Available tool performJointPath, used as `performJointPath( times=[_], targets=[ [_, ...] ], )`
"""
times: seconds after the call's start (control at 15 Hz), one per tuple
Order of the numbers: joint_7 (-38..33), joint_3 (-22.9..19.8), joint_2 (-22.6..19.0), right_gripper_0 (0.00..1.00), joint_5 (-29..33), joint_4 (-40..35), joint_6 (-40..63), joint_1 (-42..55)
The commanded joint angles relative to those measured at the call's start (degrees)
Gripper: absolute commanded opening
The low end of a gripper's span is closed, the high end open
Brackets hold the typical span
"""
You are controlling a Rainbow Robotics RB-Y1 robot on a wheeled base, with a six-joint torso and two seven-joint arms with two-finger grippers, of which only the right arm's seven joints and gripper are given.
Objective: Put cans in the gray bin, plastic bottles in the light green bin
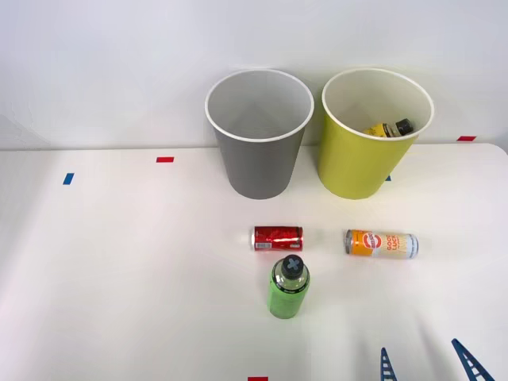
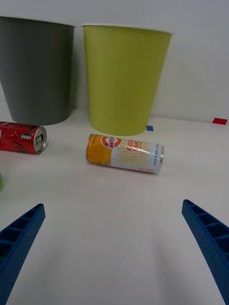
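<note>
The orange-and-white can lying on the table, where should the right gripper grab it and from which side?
Grip the orange-and-white can around its mid-body, probably from above. It lies on its side, long axis across the open right gripper, so the jaws would have to turn to close over the round wall, not the silver ends. Nothing touches it; the light green bin stands behind.

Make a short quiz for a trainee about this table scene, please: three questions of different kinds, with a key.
1. True or false: the yellow-labelled bottle already lies inside the light green bin.
2. Multiple choice: which thing stands upright on the table? A) the red can B) the green bottle C) the orange-and-white can
3. Fill in: the right gripper has its blue fingers ____, with the orange-and-white can ahead of them.

Key: 1 true; 2 B; 3 open. Both cans lie on their sides, in front of the gray bin and the light green bin.
</note>
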Motion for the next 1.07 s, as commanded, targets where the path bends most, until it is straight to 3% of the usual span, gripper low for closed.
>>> performJointPath(
  times=[0.07, 1.07],
  targets=[
    [0.0, 0.0, 0.0, 1.0, 0.0, 0.0, 0.0, 0.0],
    [0.0, 0.0, 0.0, 1.0, 0.0, 0.0, 0.0, 0.0]
  ],
)
